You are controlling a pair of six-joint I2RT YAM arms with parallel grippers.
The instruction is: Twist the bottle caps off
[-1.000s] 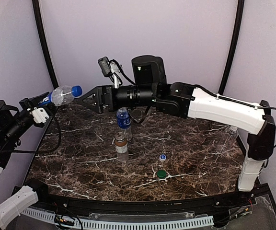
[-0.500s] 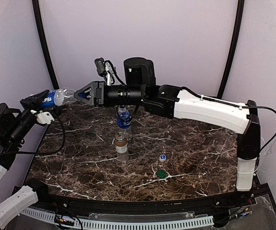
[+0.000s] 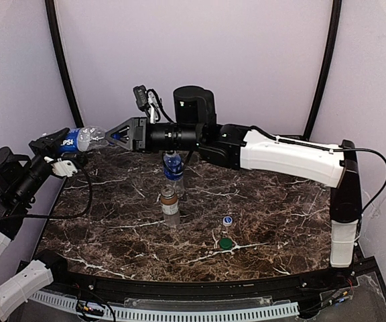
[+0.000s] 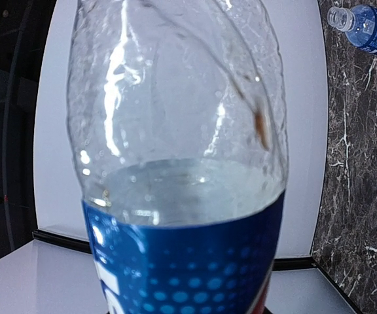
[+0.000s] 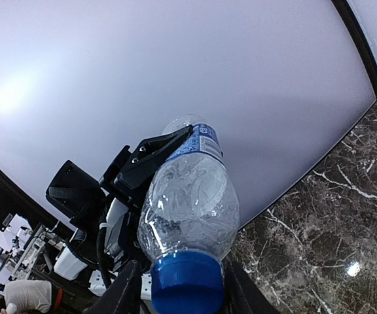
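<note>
My left gripper is shut on a clear bottle with a blue label, holding it in the air on its side over the table's far left corner. The bottle fills the left wrist view and hides the fingers there. Its blue cap points right, and my right gripper is part open around it, a finger on each side. A second blue-labelled bottle stands mid-table with a bare neck. In front of it stands a short brown bottle.
Two loose caps lie on the dark marble table: a blue one with a white top and a dark green one. My right arm stretches across the back of the table. Pale walls close in behind.
My right gripper moved left onto the blue cap and partly closed around it. The left arm levelled the bottle.
</note>
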